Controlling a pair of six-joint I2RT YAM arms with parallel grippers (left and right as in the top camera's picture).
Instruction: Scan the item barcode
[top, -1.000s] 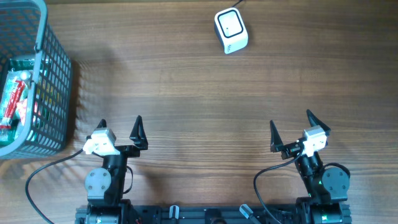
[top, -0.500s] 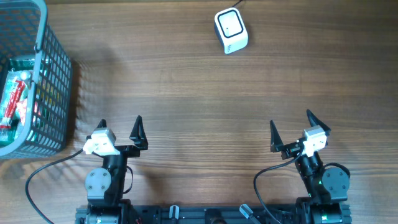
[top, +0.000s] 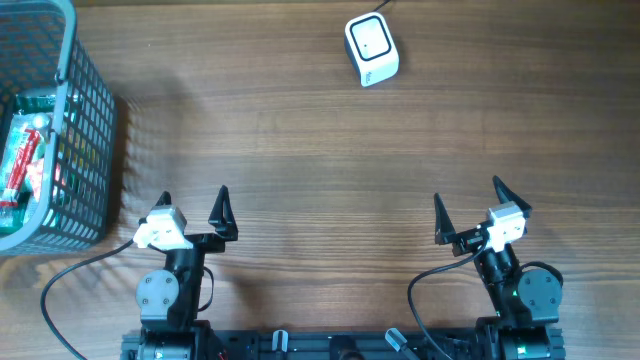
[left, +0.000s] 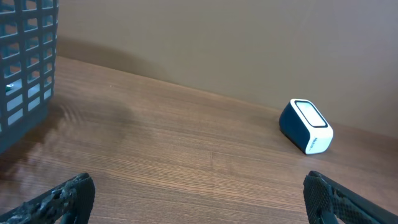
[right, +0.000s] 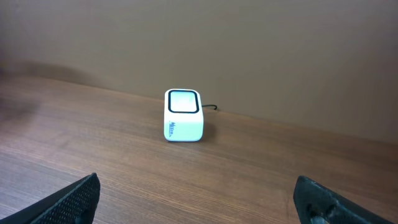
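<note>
We see the left gripper (top: 193, 195) at the lower left of the overhead frame with its two dark fingers (top: 222, 208) spread wide apart and nothing between them. The right gripper (top: 467, 190) sits at the lower right of that frame, its jaws just as wide and likewise holding nothing. Both hang high above the wooden table (top: 320, 150), pointing toward the top of the frame, well apart from each other.

The scanner (top: 371, 49), a small white box with a dark-rimmed window on its face, stands on the table near the top edge, a little right of centre. A thin dark cable (top: 386, 5) runs off from it toward the top edge. In the right wrist view we find it near the middle of the frame, between the two fingertips but far beyond them. In the left wrist view it lies at the right, tilted.

The grey basket (top: 90, 150) fills the upper left corner of the overhead frame, cut off by the left edge. Inside it, through the mesh, we make out a red and white packet (top: 20, 160) lying lengthwise against the left side, with green packaging (top: 40, 100) just beside it. The packet is well apart from both grippers and from the scanner; its print is too small for us to read
</note>
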